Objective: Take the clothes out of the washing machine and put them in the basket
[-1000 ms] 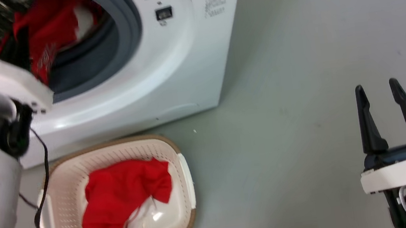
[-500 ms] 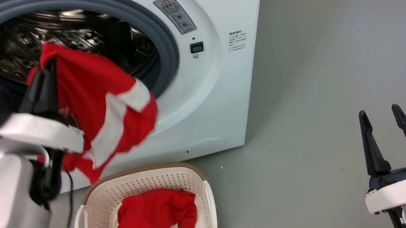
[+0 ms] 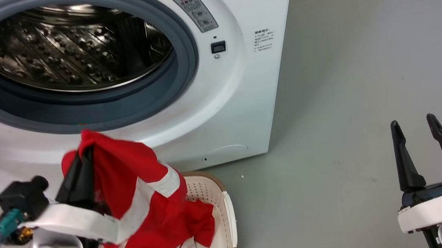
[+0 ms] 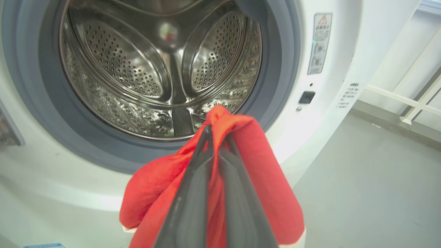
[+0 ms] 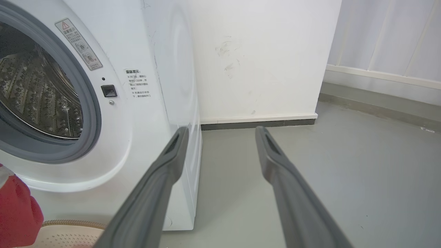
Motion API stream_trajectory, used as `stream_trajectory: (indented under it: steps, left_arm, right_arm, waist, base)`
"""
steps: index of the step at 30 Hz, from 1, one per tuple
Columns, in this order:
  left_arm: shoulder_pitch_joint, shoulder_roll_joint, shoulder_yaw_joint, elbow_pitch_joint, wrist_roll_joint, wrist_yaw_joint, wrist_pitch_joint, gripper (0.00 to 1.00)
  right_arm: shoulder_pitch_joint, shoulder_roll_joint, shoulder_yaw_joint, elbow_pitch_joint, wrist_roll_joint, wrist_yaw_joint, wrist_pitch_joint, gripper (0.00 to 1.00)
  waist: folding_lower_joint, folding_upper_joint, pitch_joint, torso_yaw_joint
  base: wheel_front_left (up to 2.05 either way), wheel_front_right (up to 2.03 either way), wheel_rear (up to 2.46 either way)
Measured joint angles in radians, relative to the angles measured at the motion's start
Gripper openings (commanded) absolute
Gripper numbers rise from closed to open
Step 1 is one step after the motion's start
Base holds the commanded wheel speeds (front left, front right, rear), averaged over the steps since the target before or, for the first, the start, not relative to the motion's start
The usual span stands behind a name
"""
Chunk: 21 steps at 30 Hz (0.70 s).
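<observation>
Fingers (image 4: pixel 191 193) of your left gripper (image 4: pixel 217 134) are pressed together on a bunched fold of the red jersey (image 3: pixel 144 189). It hangs from that pinch in front of the washing machine (image 3: pixel 243 95), below the porthole and over the left side of the basket (image 3: pixel 228 208). Treat it as light, limp cloth: it has no stiffness and drapes wherever gravity takes it, and the smooth knit is likely a little slick. A gathered fold is therefore a safer hold than a single edge. Nothing here can break; the likelier nuisance is a trailing corner catching on the brown rim or draping outside it. The head view gives you the hang of the cloth: the white band across it and its lower end over the plain red garment (image 3: pixel 164 242) already lying in the basket. You cannot tell from there whether the two touch. The left wrist view gives you the pinch itself, with cloth spilling to both sides of the fingers, and a straight look into the drum (image 4: pixel 137 69), which is bare perforated steel as far as that view reaches. Your right gripper (image 3: pixel 412 120) hovers over the floor (image 3: pixel 345 60) well apart from the basket, its fingers spread and holding nothing. Its wrist view catches a bit of basket rim and a patch of red at the lower left.
</observation>
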State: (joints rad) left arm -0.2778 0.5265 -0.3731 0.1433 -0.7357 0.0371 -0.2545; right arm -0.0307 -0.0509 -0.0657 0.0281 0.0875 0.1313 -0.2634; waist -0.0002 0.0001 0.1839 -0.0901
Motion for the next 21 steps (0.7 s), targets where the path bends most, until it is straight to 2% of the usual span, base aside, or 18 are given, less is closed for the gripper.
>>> stream_trajectory:
  steps: [8, 14, 21]
  left_arm:
    - [-0.006, -0.013, -0.076, 0.223, 0.044, -0.048, 0.008, 0.0]
    - [-0.104, -0.063, -0.12, 0.442, 0.059, -0.108, 0.006, 0.0]
    - [-0.226, -0.093, -0.173, 0.663, 0.091, -0.143, 0.02, 0.0]
  right_arm:
    - [-0.018, 0.0, 0.02, -0.021, 0.002, 0.0, 0.0, 1.0]
    - [-0.064, 0.0, 0.026, -0.044, 0.01, 0.0, 0.0, 1.0]
    - [-0.108, -0.001, 0.034, -0.056, 0.046, 0.0, 0.0, 1.0]
  waist:
    - [0.0003, 0.0, 0.088, -0.02]
    - [0.0003, 0.0, 0.188, -0.049]
    - [0.0003, -0.0001, 0.32, -0.099]
  base:
    - [0.0, 0.0, 0.0]
    - [0.0, 0.0, 0.0]
    - [0.0, 0.0, 0.0]
